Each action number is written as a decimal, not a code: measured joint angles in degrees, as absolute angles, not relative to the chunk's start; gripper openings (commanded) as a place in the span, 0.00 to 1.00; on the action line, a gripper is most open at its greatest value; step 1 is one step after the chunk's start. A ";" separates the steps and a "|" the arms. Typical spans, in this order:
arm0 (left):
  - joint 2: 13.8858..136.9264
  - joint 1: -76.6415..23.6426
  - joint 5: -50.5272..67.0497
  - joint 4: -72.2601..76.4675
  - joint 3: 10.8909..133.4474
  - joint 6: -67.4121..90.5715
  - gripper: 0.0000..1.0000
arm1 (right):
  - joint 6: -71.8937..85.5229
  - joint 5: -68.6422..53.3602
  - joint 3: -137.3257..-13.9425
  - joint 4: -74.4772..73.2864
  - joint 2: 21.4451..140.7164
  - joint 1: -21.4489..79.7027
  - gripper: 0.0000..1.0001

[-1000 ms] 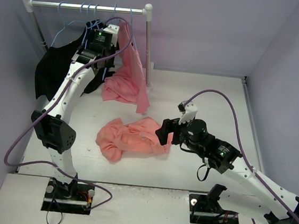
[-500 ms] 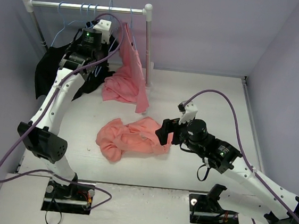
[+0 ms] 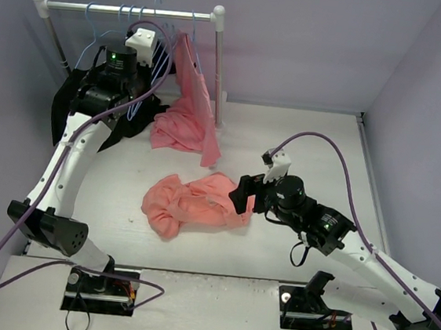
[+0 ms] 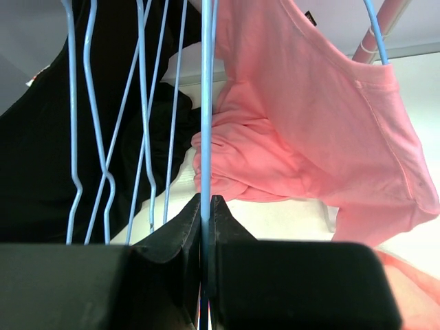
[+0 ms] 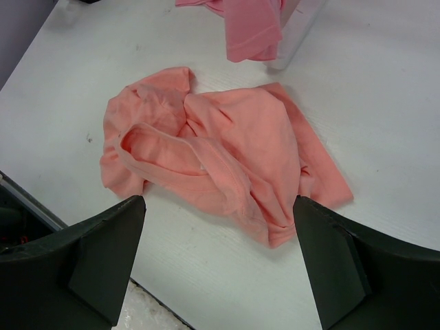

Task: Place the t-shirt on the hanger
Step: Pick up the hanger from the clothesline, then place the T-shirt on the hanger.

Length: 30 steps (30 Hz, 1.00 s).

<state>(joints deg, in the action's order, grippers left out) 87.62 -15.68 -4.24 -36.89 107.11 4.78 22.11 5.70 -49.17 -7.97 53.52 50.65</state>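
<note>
While the left pincer [image 4: 205, 210] gripped a blue hanger [image 4: 205, 103] up at the rack, the t-shirt [image 3: 193, 201] lay crumpled on the worktop [image 3: 302, 142].

Its black fingers [image 4: 172, 234] were pressed together on the hanger's thin wire, which ran straight up from between them. Other blue hangers [image 4: 103, 137] hung just to the left of it in front of a black garment [image 4: 41, 158], and a second pink garment [image 4: 309, 124] draped to the right. The right pincer [image 5: 218, 206] hovered over the t-shirt's right side with its fingers spread wide, holding nothing. The t-shirt sat in a wrinkled heap near the middle of the worktop, well apart from the hanger and the rack bar [image 3: 126, 11].
</note>
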 measured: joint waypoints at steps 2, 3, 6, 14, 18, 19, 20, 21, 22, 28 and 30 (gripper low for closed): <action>86.05 -15.68 -4.08 -36.83 105.88 4.65 0.00 | 22.13 5.69 -49.17 -7.97 53.78 50.65 0.86; 84.99 -15.68 -3.99 -36.80 104.93 4.62 0.00 | 22.13 5.69 -49.17 -7.97 53.95 50.65 0.86; 79.98 -15.68 -3.25 -37.38 100.36 4.62 0.00 | 22.45 5.72 -49.15 -7.94 54.92 50.65 0.85; 57.68 -15.67 2.02 -41.58 79.32 4.74 0.00 | 24.03 6.96 -47.98 -7.92 60.68 50.76 0.84; 47.20 -15.68 5.98 -47.00 70.54 4.64 0.00 | 24.81 7.89 -47.55 -7.86 65.07 51.10 0.83; 45.53 -15.68 6.96 -47.85 69.25 4.61 0.00 | 24.98 8.07 -47.52 -7.72 66.18 51.18 0.82; 43.81 -15.69 8.14 -49.02 68.02 4.54 0.00 | 25.15 8.17 -47.50 -7.43 67.35 51.29 0.82; 42.48 -15.71 9.41 -50.14 67.17 4.45 0.00 | 25.30 8.21 -47.47 -7.16 68.62 51.38 0.82; 41.11 -15.76 10.56 -51.12 66.70 4.30 0.00 | 25.39 8.20 -47.41 -6.92 69.83 51.42 0.81; 37.34 -16.91 16.52 -54.77 66.48 2.68 0.00 | 25.28 7.44 -47.35 -5.43 75.97 51.42 0.80; 37.41 -17.32 18.21 -55.76 66.48 2.13 0.00 | 25.00 6.99 -47.35 -5.15 77.79 51.16 0.79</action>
